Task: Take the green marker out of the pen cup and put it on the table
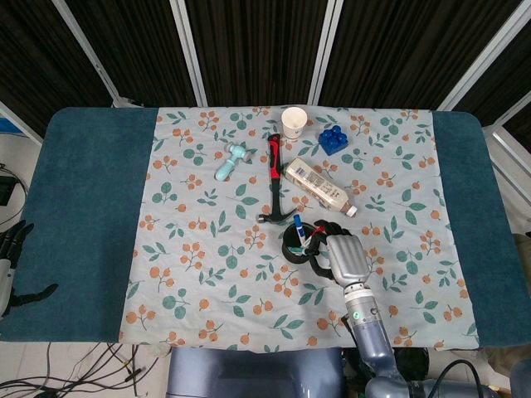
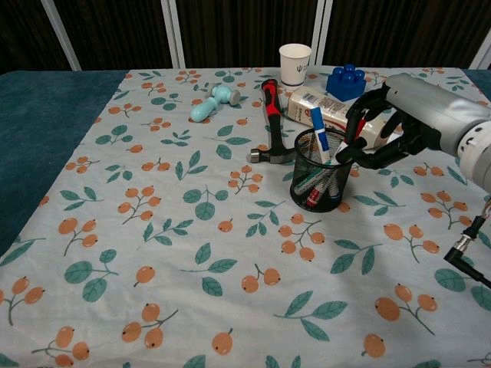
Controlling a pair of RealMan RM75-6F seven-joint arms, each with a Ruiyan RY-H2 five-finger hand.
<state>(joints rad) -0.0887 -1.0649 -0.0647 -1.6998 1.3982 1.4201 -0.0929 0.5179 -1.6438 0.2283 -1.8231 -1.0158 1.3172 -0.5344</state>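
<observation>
A black mesh pen cup (image 2: 319,182) (image 1: 296,243) stands upright on the floral cloth, right of centre. It holds several markers. A blue-capped one (image 2: 318,132) sticks up highest. Through the mesh I see a white barrel with green on it (image 2: 311,185), leaning low inside. My right hand (image 2: 400,123) (image 1: 344,257) is at the cup's right side. Its dark fingertips (image 2: 347,150) are spread over the rim and I see nothing gripped. My left hand (image 1: 12,259) hangs off the table's far left edge, fingers apart and empty.
Just behind the cup lie a hammer with a red and black handle (image 2: 268,103) and a plastic bottle on its side (image 2: 324,105). Farther back stand a paper cup (image 2: 294,64), a blue toy block (image 2: 346,82) and a light blue toy (image 2: 214,101).
</observation>
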